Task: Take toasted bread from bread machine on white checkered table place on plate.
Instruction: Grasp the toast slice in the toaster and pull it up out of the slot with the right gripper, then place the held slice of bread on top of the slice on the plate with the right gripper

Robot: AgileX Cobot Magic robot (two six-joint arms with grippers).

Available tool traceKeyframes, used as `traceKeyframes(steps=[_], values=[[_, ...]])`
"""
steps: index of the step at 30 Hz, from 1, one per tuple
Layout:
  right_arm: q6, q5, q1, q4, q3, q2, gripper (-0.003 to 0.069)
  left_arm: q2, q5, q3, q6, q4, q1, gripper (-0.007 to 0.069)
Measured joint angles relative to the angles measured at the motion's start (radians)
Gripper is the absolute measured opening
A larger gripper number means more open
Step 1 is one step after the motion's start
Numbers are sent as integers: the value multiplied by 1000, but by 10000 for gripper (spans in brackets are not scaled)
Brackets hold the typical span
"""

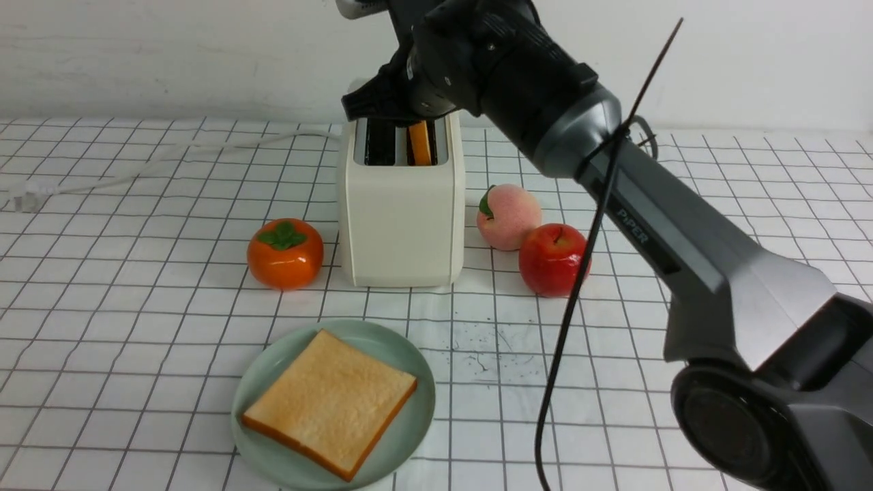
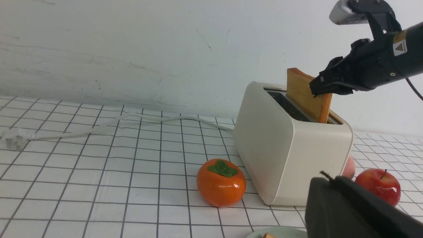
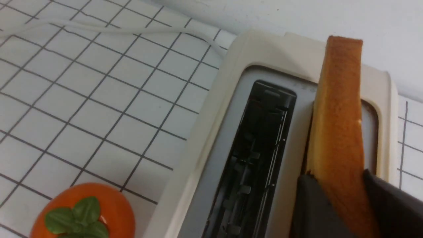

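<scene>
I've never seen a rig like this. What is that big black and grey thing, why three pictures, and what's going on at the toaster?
It is a robot with two arms, each ending in a two-fingered gripper. The wide picture comes from a camera between the arms, looking forward; the black and grey right arm fills its right side. The other two pictures come from a camera on each wrist.

On the white checkered table stand a boxy cream-white toaster, an orange persimmon-like fruit, a pink peach and a red apple. Nearer the robot lies a round mint-green plate with one square golden toast slice on it.

The right gripper pinches a second toast slice sticking up out of one toaster slot. The left gripper, the dark shape in its own camera's corner, is shut and empty.
</scene>
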Motion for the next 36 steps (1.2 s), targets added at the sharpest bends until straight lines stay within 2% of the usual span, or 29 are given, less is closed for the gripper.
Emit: traceKeyframes(steps=[3,10,15,21,26,28,31,32,35,36], values=[[0,-2,0,13,0,0,110,0,0,0,0,-1,0,-13],[-2,15,0,11,-1,-39,109,0,0,0,0,-2,0,-13],[-66,76,0,37,-2,-195,109,0,0,0,0,-2,0,-11],[-179,273,0,114,-15,-418,109,0,0,0,0,-2,0,-8],[-247,300,0,138,58,-538,109,-1,2,0,0,-2,0,-8],[-261,300,-2,146,194,-635,109,-1,8,0,0,-2,0,-8],[-267,300,-32,174,528,-812,109,-1,11,0,0,-2,0,-8],[-267,300,-35,174,550,-823,109,-1,11,0,0,-2,0,-8],[-264,207,-101,313,937,-983,109,-1,11,0,0,-3,0,-8],[-267,179,-104,336,979,-988,109,-1,11,0,0,-3,0,-8]])
